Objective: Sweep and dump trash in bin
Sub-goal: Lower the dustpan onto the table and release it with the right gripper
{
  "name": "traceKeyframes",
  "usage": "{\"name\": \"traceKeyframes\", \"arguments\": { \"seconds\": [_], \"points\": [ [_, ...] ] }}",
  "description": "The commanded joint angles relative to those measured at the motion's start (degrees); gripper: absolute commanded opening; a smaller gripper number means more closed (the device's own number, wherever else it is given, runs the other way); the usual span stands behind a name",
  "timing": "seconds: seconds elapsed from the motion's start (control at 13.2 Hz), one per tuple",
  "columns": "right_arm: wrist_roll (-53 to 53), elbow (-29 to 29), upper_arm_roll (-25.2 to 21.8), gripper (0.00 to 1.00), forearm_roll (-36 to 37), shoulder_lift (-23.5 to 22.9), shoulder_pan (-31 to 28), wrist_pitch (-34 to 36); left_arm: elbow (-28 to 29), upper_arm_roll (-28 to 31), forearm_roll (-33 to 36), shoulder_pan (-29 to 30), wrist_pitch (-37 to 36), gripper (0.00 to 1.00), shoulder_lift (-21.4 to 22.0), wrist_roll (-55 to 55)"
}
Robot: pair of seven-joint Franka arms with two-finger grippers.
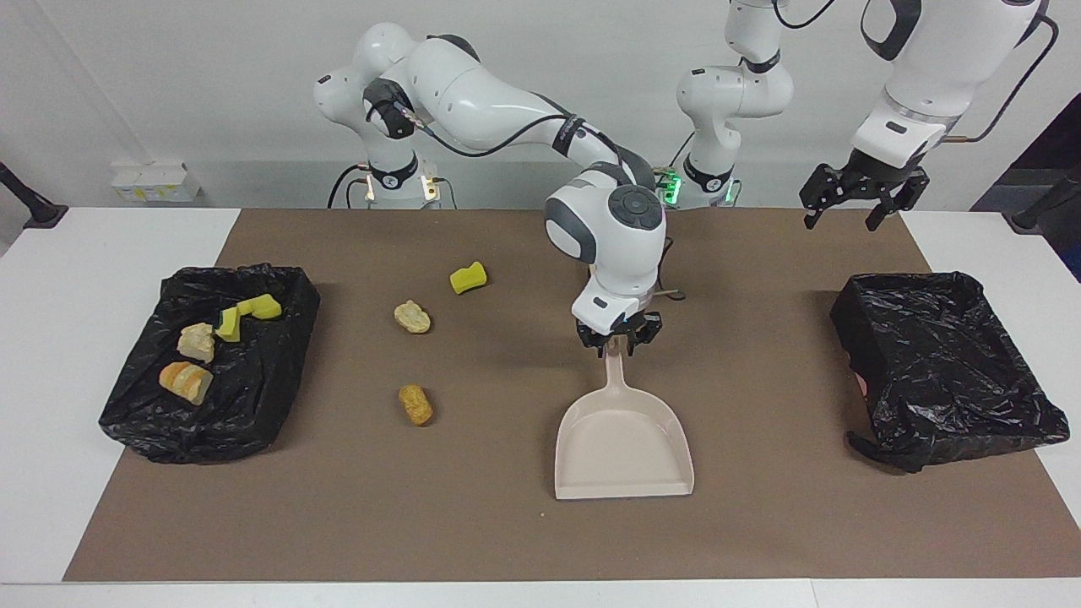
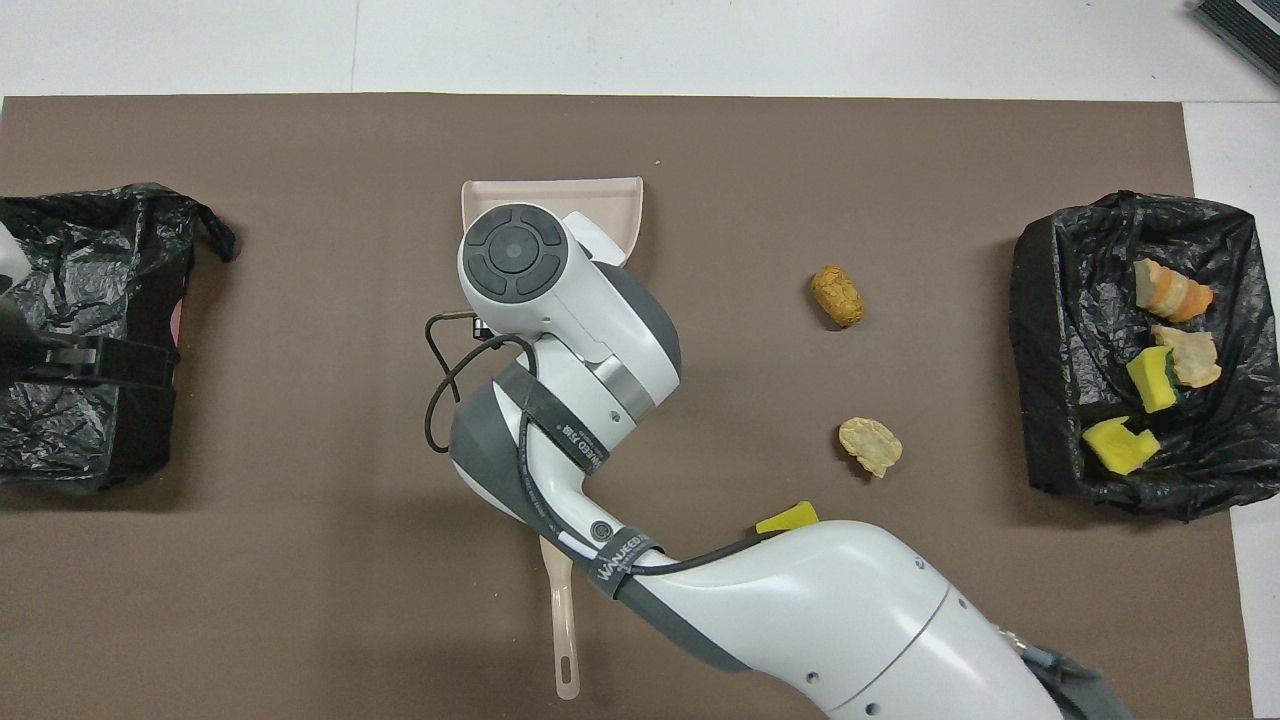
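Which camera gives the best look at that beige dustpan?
The facing view: the dustpan lies in full sight on the mat, with the right pincer at the top of its handle. In the overhead view the right arm covers most of it; only the scoop's edge and the handle's end show.

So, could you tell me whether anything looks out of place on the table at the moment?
Three trash pieces still lie on the mat: a yellow sponge chunk, a tan lump and a golden-brown lump, beside the bin holding four.

Smooth matt plastic dustpan [image 1: 623,439] on a rough brown mat [image 1: 760,523]; crinkled glossy black bin liners [image 1: 937,363] (thin plastic film).
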State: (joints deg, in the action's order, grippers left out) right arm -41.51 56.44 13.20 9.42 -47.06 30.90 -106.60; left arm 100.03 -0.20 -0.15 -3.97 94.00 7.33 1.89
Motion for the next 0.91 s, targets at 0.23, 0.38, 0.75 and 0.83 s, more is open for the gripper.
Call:
{"name": "traceKeyframes", "arguments": {
  "seconds": [0.23, 0.38, 0.75, 0.83],
  "points": [
    [-8.8, 7.6, 0.5, 1.0, -1.3, 9.6, -0.7, 0.4, -0.7, -0.4, 0.1, 0.8, -0.8, 1.0, 0.1, 0.1],
    [-8.9, 17.9, 0.5, 1.0, -1.9, 17.9, -0.7, -0.4, -0.7, -0.4, 0.1, 0.8, -0.8, 1.0, 0.1, 0.2],
    [-8.9, 44.0, 1.0, 1.0, -5.0, 33.3, 1.2, -9.4, -0.7, -0.4, 0.1, 0.8, -0.8, 1.0, 0.1, 0.2],
    [-8.7, 49.3, 1.1, 1.0, -7.3, 36.2, 1.9, -12.9, -0.7, -0.4, 0.1, 0.8, -0.8, 1.0, 0.1, 0.2]
  ]
}}
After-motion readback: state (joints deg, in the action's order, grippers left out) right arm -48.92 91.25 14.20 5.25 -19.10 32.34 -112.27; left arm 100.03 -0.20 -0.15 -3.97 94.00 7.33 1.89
